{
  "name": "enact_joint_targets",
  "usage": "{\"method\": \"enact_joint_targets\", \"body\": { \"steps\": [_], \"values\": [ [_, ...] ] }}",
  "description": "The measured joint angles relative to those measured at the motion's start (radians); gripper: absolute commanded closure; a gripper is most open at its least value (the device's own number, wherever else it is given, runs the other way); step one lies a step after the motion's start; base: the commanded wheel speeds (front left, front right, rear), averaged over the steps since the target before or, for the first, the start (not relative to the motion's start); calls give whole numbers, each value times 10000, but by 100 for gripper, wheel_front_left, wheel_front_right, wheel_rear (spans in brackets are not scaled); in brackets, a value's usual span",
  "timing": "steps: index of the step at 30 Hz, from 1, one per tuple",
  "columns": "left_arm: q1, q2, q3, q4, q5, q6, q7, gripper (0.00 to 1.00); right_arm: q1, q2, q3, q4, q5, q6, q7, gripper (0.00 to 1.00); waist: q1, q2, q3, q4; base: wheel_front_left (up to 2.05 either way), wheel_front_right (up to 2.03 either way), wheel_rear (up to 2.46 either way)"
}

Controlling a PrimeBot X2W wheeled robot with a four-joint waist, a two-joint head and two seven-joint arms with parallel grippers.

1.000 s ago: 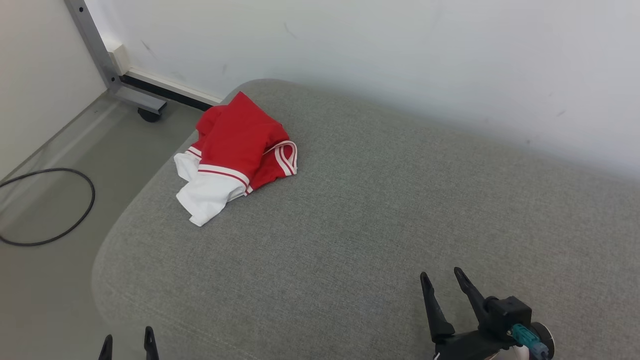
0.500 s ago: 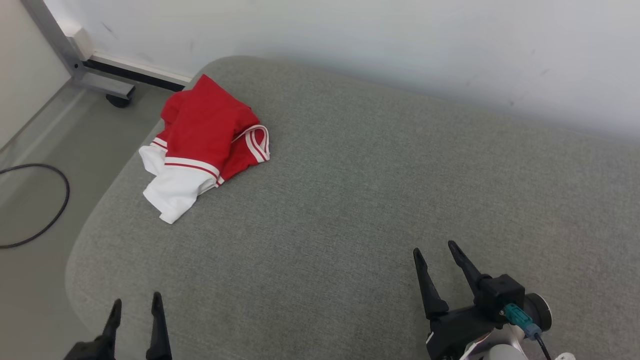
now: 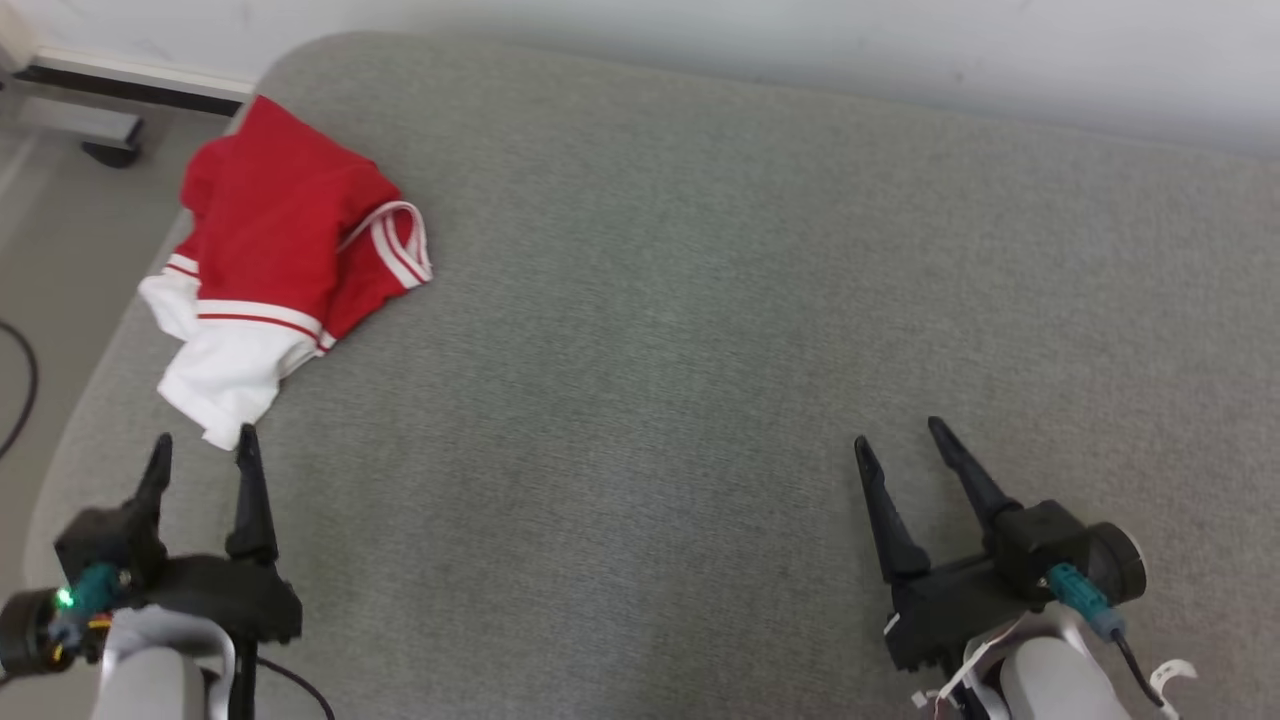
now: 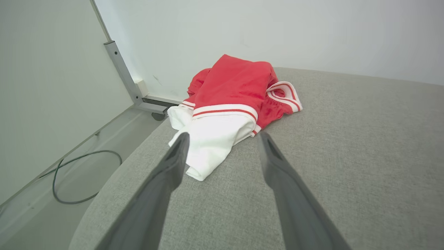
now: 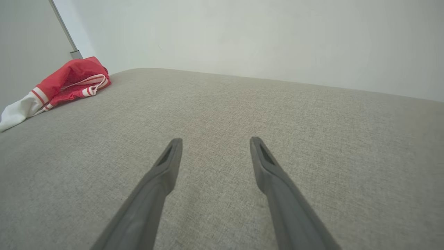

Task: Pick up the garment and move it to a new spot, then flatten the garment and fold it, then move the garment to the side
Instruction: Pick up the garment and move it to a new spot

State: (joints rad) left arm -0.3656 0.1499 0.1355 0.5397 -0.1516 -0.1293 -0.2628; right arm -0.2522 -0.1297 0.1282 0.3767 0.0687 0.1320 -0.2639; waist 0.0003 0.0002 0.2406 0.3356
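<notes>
Red-and-white garment (image 3: 280, 250) lies crumpled at the far left corner of the grey fabric counter (image 3: 700, 300).
With fingers spread wide and empty, the left tool (image 3: 204, 433) points at the garment's white hem, just beside it; the right tool (image 3: 897, 430), likewise spread and empty, is well apart.

The head camera now looks further down and to the right than a second ago, so the crumpled red and white garment (image 3: 280, 230) sits at ten o'clock on the grey fabric cushion (image 3: 650, 350). The looped black cable (image 3: 22, 385) on the floor is almost off the view at nine o'clock. The left gripper (image 3: 205, 433) is up from the bottom edge at seven o'clock, nearer the garment, its dark fingertips just short of the white corner. The right gripper (image 3: 897, 430) stands at five o'clock.
</notes>
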Motion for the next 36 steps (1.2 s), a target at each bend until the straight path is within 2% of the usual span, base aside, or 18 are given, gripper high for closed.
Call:
{"method": "enact_joint_targets", "body": {
  "steps": [8,14,17,23,36],
  "values": [
    [-1555,777,-238,2309,-192,-17,0,0,-280,-320,-17,-407,104,0,-2,0,0,0,691,-640,0,0,0],
    [-2319,1011,-69,3747,-470,4,0,0,-366,-472,-178,-644,125,0,-2,0,0,0,1151,-1075,0,0,0],
    [-2452,1016,40,4067,-596,232,0,0,-355,-485,-251,-736,130,0,-4,0,-1,0,1307,-1279,0,0,0],
    [-2643,1043,263,4575,-589,1022,-10,0,-333,-499,-378,-848,130,0,-6,0,-2,-2,1501,-1496,0,0,0],
    [-3435,1411,410,5881,-631,1818,4,0,-417,-612,-347,-926,132,0,-10,0,-3,-2,1720,-1766,0,0,0]
  ]
}}
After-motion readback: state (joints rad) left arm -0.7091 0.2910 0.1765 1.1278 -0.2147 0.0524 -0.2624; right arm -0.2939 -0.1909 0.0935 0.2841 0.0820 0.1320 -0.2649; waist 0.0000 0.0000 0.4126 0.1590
